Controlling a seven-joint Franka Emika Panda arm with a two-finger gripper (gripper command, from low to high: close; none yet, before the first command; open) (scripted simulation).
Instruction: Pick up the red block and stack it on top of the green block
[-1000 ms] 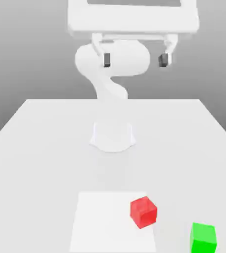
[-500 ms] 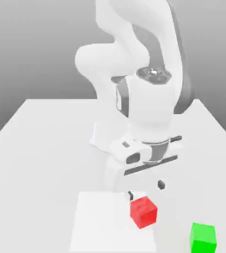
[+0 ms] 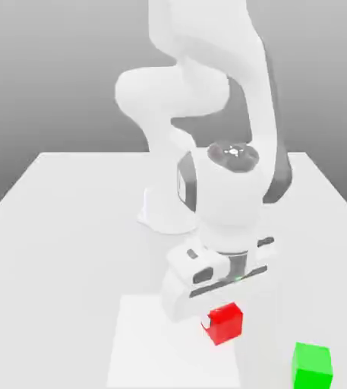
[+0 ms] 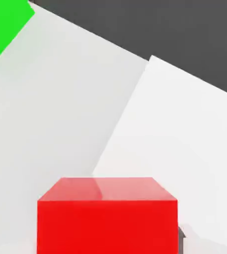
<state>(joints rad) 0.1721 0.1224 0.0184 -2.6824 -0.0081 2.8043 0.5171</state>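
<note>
The red block [image 3: 225,325] is held just off the table at the edge of a white square patch [image 3: 149,342]. My gripper [image 3: 220,304] has come down right over the block, and the hand covers the block's upper part in the exterior view. In the hand view the red block [image 4: 108,218] looms very close, with its top face and one side showing. The green block [image 3: 312,365] stands on the table toward the exterior view's right of the red one, apart from it. A corner of the green block [image 4: 3,25] also appears in the hand view.
The white table [image 3: 62,220] stretches wide on both sides. The arm's base [image 3: 172,209] stands behind the blocks at mid-table. Beyond the table edge the hand view shows dark floor [image 4: 185,34].
The arm has swung down from high above the table. Over the last half second the hand dropped further, from just above the red block to around it. The red block has moved up slightly; the green block has not moved.
</note>
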